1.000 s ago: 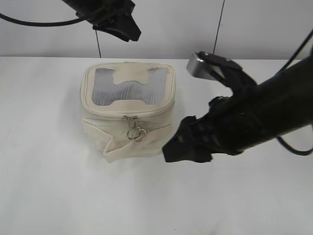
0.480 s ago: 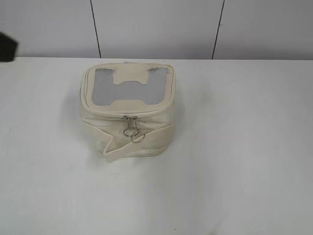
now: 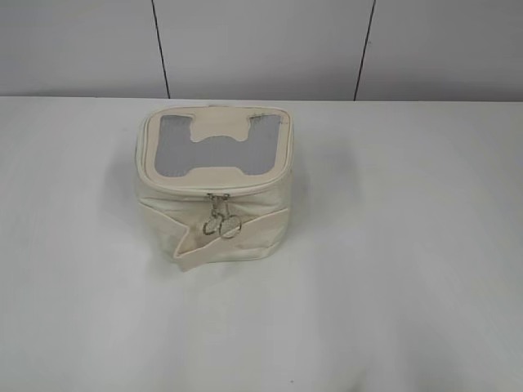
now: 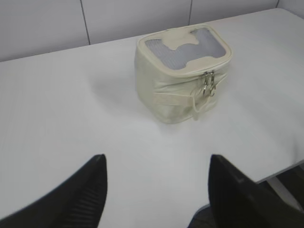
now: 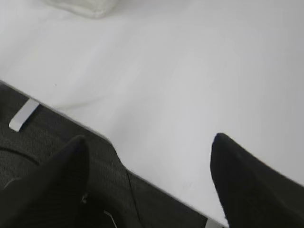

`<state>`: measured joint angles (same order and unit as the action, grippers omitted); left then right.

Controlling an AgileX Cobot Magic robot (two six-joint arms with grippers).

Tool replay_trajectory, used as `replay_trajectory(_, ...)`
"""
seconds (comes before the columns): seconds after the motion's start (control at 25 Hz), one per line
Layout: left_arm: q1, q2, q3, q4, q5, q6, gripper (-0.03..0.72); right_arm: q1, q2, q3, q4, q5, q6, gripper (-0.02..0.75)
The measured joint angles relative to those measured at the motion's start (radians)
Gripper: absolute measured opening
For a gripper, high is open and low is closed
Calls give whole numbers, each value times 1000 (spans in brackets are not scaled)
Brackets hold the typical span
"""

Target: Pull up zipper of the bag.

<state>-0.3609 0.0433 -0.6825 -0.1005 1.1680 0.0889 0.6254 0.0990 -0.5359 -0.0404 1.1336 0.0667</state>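
Note:
The cream bag point(image 3: 245, 224) stands on the white table, left of centre, grey mesh top up. Its zipper track point(image 3: 253, 186) runs round the top rim. The two silver ring pulls point(image 3: 221, 223) hang together at the middle of the front face, over the flat strap. Neither gripper shows in the exterior view. In the left wrist view the bag point(image 4: 166, 90) and the pulls point(image 4: 208, 85) lie far ahead of my left gripper point(image 4: 157, 160), which is open and empty. My right gripper point(image 5: 149, 138) is open and empty over the table's front edge; only a corner of the bag point(image 5: 90, 7) shows there.
The white table point(image 3: 392, 245) backs onto a grey panelled wall. In the right wrist view the table edge point(image 5: 71, 114) runs across, with dark floor below it. The left wrist view shows the table's right corner edge point(image 4: 280, 172).
Both arms have drawn back out of the exterior view; one second ago they hung over the bag's back left and right front. The ring pulls shifted slightly.

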Motion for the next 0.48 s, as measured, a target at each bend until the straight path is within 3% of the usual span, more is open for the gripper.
replay_trajectory(0.2, 35, -38, 97, 25, 22, -3, 521, 0, -106, 27, -5, -61, 0, 622)
replay_trajectory(0.48, 56, -31, 144, 28, -105, -6, 519, 0, -107, 38, -5, -83, 0, 597)
